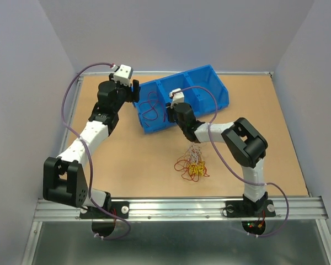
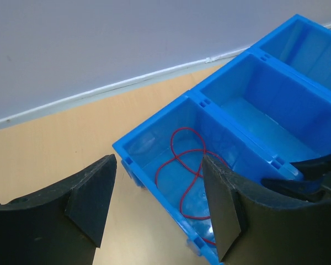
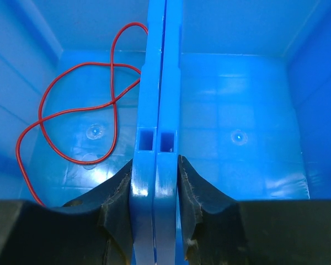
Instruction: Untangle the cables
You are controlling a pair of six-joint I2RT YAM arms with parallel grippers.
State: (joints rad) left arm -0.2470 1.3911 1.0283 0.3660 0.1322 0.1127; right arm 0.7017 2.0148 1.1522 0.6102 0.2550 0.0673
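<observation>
Right wrist footage showed the right claw (image 3: pixel 156 182) clamped on the divider (image 3: pixel 156 83) between two compartments of the blue bin (image 1: pixel 209 83), one finger pressed against each face of that double wall. A single red wire (image 3: pixel 113 67) was seen looped on the floor of the compartment to the claw's left; the compartment to its right held nothing.

From above, the bunch of cables (image 1: pixel 192 165) (red, white and yellow, knotted together) was found on the table (image 1: pixel 127 160) behind the right claw, back toward that arm's base and just beside its forearm. The heap was drawn out slightly along that same line, with the pale strands at the end nearer the claw and the red and yellow ones at the end farther from it.

The left claw (image 2: pixel 159 176) was held with its fingers apart and nothing between them, hovering just beside the bin's end compartment. The bunch lay well apart from it, behind and off to its right. The right arm was therefore judged the nearer one, though its claw would first have to be released from the divider and drawn backward before the bunch could be reached.
</observation>
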